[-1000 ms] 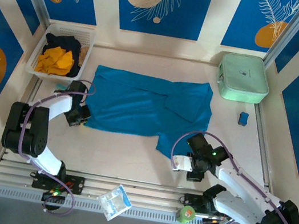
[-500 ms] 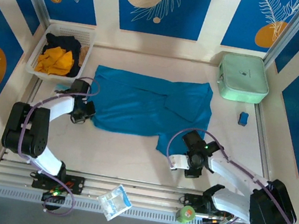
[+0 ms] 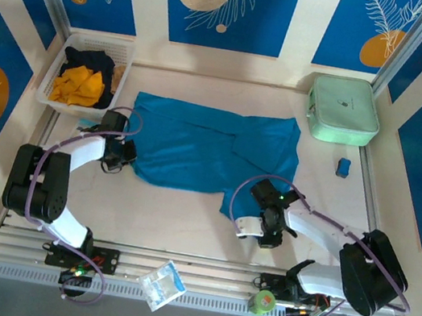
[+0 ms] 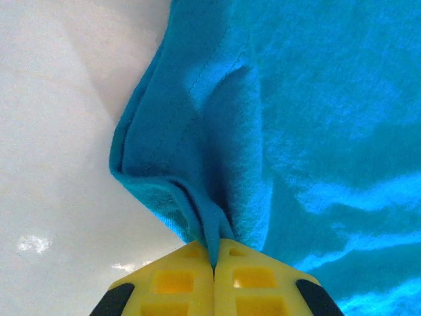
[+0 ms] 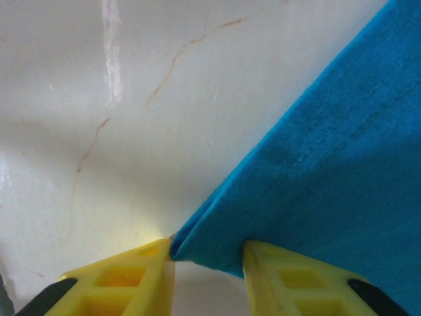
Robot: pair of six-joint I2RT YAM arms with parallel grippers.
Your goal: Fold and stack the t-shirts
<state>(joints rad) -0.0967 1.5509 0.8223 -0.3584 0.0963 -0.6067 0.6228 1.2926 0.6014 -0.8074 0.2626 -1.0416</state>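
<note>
Pinches shirt (image 3: 204, 153) fold in left gripper (image 4: 214, 253), jaws together; straddles shirt corner with right gripper (image 5: 207, 257), jaws half apart.

The left arm (image 3: 36, 184) and right arm (image 3: 322, 225) share one build: white link shells between black, rounded joint housings. A thin purple cable (image 3: 76, 134) loops along each arm. A small green light (image 3: 281, 196) glows near the right wrist. The left fingers (image 4: 177, 283) and right fingers (image 5: 125, 280) are yellow plastic, moulded with square recesses, with black parts at their outer corners.
</note>
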